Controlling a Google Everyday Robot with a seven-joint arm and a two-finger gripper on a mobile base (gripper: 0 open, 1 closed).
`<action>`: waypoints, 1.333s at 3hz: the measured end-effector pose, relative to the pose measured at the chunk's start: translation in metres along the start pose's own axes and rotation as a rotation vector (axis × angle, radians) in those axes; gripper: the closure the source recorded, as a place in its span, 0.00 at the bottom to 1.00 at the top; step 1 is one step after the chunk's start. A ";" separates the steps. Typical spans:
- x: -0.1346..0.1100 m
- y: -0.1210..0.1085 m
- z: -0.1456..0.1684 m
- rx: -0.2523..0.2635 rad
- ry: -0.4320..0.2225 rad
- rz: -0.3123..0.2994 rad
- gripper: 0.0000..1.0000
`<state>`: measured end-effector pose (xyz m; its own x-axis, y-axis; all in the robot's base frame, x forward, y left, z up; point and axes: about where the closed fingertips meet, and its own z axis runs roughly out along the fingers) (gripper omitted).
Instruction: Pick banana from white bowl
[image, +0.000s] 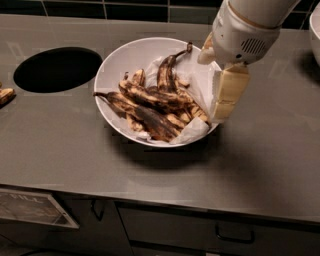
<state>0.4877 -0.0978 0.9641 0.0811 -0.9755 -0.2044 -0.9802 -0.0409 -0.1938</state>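
Blackened bananas (150, 102) lie piled on crumpled paper (192, 131) in white bowl (107, 70), mid counter (270, 150); gripper (222, 112) hangs at bowl's right rim, pointing down, fingers spread; black round hole (57, 69) left of bowl
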 end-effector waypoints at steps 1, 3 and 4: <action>-0.008 0.000 0.004 -0.011 -0.009 -0.022 0.23; -0.024 -0.004 0.016 -0.043 -0.021 -0.057 0.32; -0.034 -0.007 0.023 -0.059 -0.025 -0.077 0.26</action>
<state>0.4955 -0.0599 0.9505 0.1608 -0.9633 -0.2149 -0.9796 -0.1292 -0.1537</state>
